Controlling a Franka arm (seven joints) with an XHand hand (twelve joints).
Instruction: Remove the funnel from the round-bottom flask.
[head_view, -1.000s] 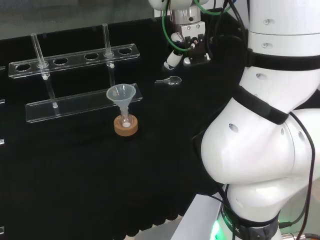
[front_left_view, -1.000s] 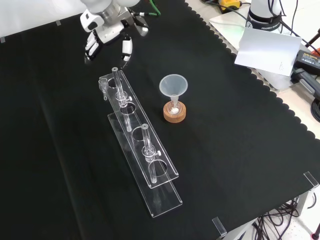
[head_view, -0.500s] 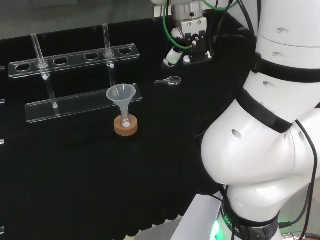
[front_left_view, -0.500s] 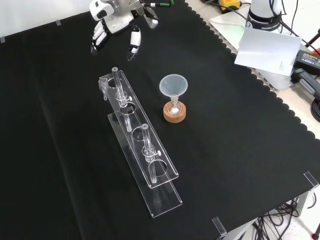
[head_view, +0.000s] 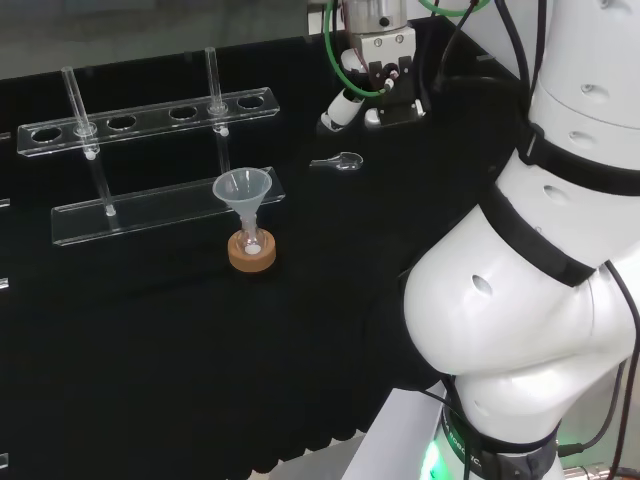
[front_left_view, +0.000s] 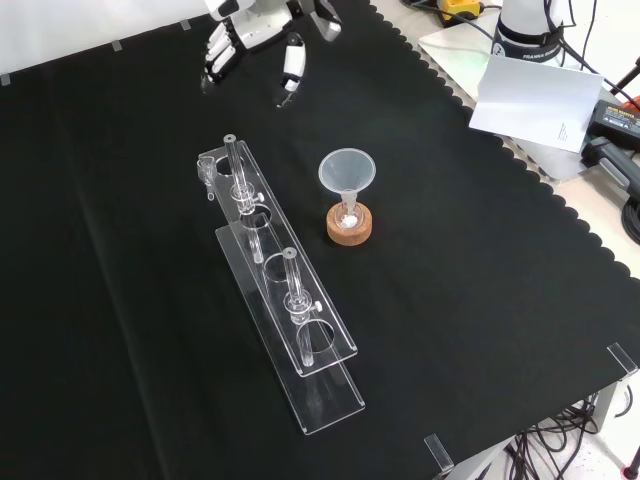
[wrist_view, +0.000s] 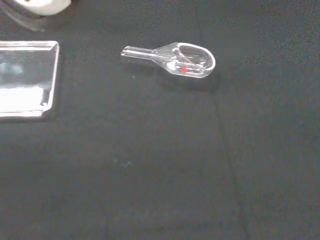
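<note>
Clear conical funnel (front_left_view: 346, 171) is seated stem-down in the small round-bottom flask (front_left_view: 348, 214) on a cork ring (front_left_view: 349, 229), well apart from the hand (front_left_view: 262, 30), fingers relaxed, nothing grasped.

A clear funnel (head_view: 241, 190) stands upright, stem down in a small flask (head_view: 251, 241) seated on a cork ring (head_view: 251, 257) mid-tabletop.
</note>
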